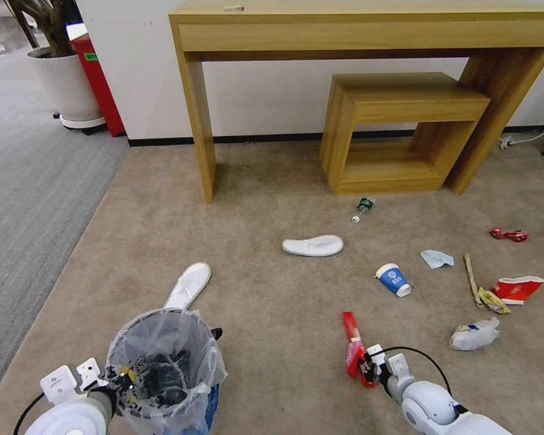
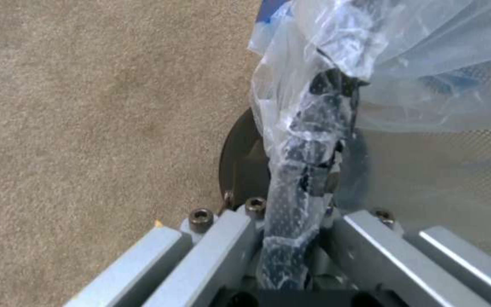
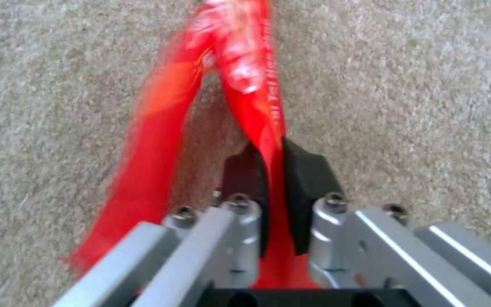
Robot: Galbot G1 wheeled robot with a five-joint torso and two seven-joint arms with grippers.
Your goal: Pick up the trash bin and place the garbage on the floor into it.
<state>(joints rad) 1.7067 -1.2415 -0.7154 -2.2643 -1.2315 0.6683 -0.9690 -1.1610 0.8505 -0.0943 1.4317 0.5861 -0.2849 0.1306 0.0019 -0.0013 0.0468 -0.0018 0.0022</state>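
Currently the trash bin [image 1: 163,368] is held at lower left of the head view by the left gripper [image 1: 122,379], whose fingers are clamped on the bin's rim w/ the clear plastic liner [image 2: 308,140] pinched between them; in the left wrist view the wrapped rim is seen running into the closed fingers [image 2: 223,251], beige floor [image 2: 86,128] beneath. Whether the bin base touches the carpet can't be told.

At lower right the right gripper [image 1: 369,365] is closed on a long red wrapper [image 1: 352,347]; in the right wrist view the black pads [image 3: 305,187] are seen pressed on one strip of the wrapper [image 3: 251,85], the rest folded & hanging beside, blurred.

Other garbage is spread over the carpet [image 1: 254,199]: one white slipper [image 1: 189,284] just beyond the bin, a second slipper [image 1: 313,245] mid-floor, a crushed bottle w/ green label [image 1: 363,207] near the low wooden shelf [image 1: 399,130], a blue-white cup [image 1: 394,280] on its side, a tissue [image 1: 436,258], a wooden stick [image 1: 470,275], a yellow scrap [image 1: 494,301] touching a red cup [image 1: 518,288], a small red wrapper piece [image 1: 509,234] further out, & a crumpled whitish bottle [image 1: 475,335] near the right arm. A wooden desk [image 1: 369,30] is set against the wall behind.
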